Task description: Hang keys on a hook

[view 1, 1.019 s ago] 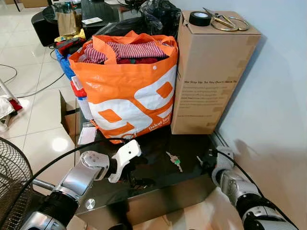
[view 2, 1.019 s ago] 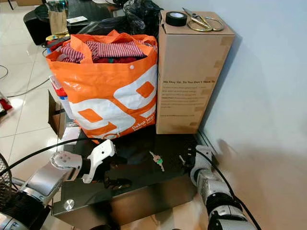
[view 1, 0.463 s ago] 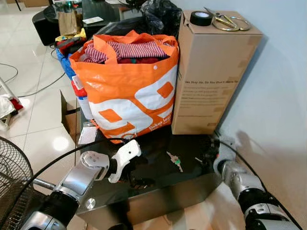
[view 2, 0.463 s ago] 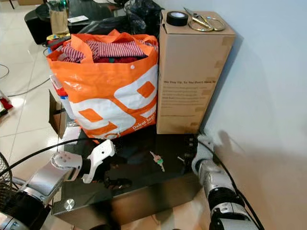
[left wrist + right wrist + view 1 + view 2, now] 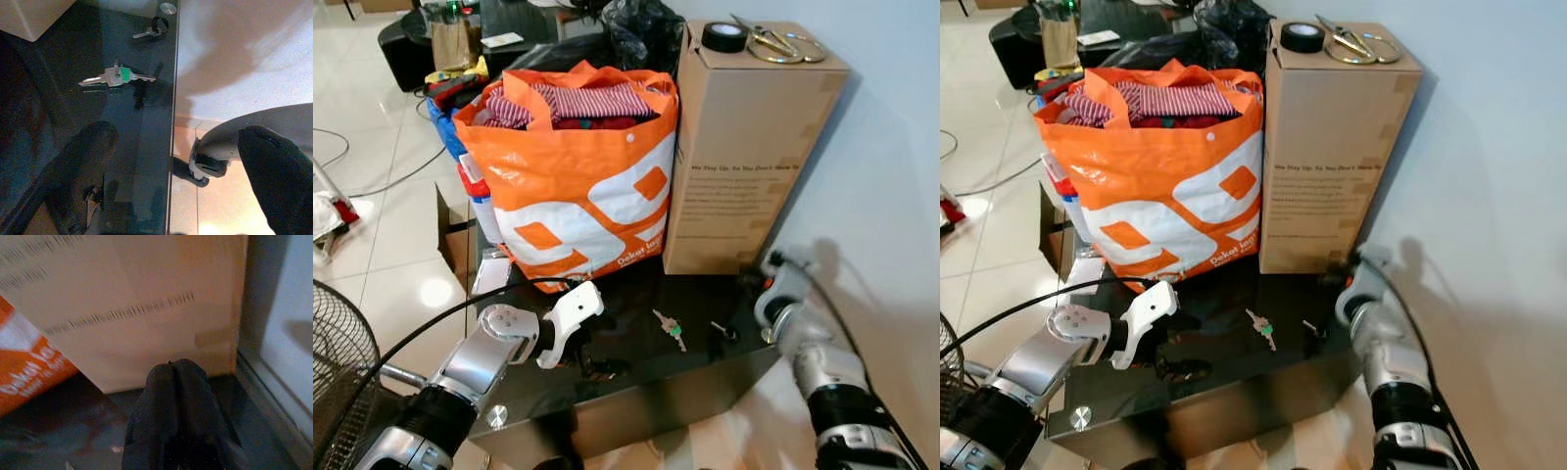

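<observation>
Keys [image 5: 670, 328] lying flat on dark glass table [image 5: 636, 377], near its front edge. Left claw [image 5: 171, 161] released, hovering beside them. Right claw [image 5: 176, 382] clenched empty, near table's right corner by cardboard box [image 5: 744, 147].

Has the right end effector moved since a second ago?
Yes. The right end effector has lifted from the keys toward the cardboard box base, fingers shut.
</observation>
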Controlling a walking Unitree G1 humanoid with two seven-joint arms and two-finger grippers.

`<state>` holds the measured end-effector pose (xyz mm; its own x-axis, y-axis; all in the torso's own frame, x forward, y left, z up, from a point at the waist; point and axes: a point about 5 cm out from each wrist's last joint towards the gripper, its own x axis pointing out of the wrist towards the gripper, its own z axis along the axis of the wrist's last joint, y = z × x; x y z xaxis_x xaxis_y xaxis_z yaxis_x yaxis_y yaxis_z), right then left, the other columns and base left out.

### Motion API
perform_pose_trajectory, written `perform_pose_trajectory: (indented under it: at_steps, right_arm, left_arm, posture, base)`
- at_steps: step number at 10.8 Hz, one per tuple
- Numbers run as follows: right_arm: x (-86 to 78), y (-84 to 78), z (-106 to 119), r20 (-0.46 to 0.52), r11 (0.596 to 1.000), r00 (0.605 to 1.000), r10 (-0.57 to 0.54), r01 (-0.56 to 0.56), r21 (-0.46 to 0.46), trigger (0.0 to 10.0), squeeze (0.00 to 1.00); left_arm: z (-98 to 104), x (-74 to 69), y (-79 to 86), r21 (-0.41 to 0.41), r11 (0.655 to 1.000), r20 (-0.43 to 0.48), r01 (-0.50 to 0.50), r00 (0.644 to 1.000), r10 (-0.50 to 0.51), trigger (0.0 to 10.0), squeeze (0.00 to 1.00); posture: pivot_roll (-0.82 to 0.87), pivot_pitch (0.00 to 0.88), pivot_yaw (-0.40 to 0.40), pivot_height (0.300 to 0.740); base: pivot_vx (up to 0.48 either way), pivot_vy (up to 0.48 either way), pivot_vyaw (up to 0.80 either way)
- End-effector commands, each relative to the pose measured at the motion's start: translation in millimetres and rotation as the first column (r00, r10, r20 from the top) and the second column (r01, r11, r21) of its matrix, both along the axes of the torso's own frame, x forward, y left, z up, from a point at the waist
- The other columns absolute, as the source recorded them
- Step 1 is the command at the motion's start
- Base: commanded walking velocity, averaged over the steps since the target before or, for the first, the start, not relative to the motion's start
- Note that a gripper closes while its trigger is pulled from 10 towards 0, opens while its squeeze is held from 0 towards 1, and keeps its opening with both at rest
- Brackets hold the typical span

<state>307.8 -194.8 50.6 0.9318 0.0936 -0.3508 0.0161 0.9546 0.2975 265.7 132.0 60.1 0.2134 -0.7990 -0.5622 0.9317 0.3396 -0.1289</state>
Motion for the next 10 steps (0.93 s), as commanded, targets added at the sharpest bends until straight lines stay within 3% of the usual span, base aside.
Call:
perform_pose_trajectory:
  at_steps: [1,2,3,4,5,7,8,10]
  right_arm:
    - [-2.9,-2.4,-1,-0.007,1.0,1.0,-0.003,0.003,-0.012,0.0,0.0]
    - [-7.5,-3.3,-11,-0.089,0.995,0.996,0.006,-0.015,-0.097,10.0,0.0]
    - [-16.4,-5.4,-23,-0.184,0.981,0.983,0.023,-0.057,-0.185,10.0,0.0]
    - [-23.2,-6.2,-29,-0.222,0.984,0.975,0.017,-0.055,-0.168,10.0,0.0]
    - [-27.7,-6.8,-31,-0.24,0.985,0.971,0.015,-0.056,-0.162,10.0,1.0]
    - [-32.8,-5.0,-38,-0.28,0.984,0.96,0.021,-0.07,-0.164,10.0,1.0]
    - [-41.7,-3.0,-48,-0.323,0.973,0.946,0.018,-0.091,-0.213,10.0,1.0]
    - [-43.3,-0.7,-48,-0.313,0.972,0.95,0.008,-0.082,-0.222,10.0,1.0]
  left_arm:
    - [2,3.6,4.1,0.012,1.0,0.019,-0.018,1.0,0.018,10.0,0.0]
    - [2,9.1,6.0,0.03,0.998,0.08,-0.049,0.996,0.046,10.0,0.0]
    - [7,22.5,9.8,0.03,0.989,0.183,-0.144,0.974,0.136,10.0,0.0]
    - [13,27.9,14.9,0.003,0.983,0.221,-0.185,0.958,0.18,10.0,0.0]
    - [19,24.5,21.6,-0.021,0.986,0.223,-0.164,0.961,0.165,10.0,0.0]
    - [21,22.4,32.7,-0.015,0.989,0.238,-0.15,0.96,0.149,10.0,0.0]
    - [22,15.6,43.0,-0.003,0.993,0.239,-0.115,0.965,0.112,10.0,0.0]
    - [24,11.3,43.3,-0.03,0.995,0.247,-0.093,0.964,0.097,10.0,0.0]
  posture:
    - [-0.07,0.0,-0.013,0.74]
    - [-0.07,0.0,-0.012,0.74]
    - [-0.08,0.0,-0.01,0.74]
    - [-0.08,0.0,-0.007,0.74]
    - [-0.09,0.0,0.0,0.74]
    - [-0.1,0.0,0.013,0.74]
    - [-0.1,0.0,0.019,0.74]
    - [-0.1,0.0,0.018,0.74]
  base:
    - [0.0,0.0,0.0]
    - [0.0,0.0,0.0]
    - [0.0,0.0,0.0]
    - [0.0,0.0,0.0]
    - [0.0,0.0,0.0]
    - [0.0,0.0,0.0]
    - [0.0,0.0,0.0]
    - [0.0,0.0,0.0]
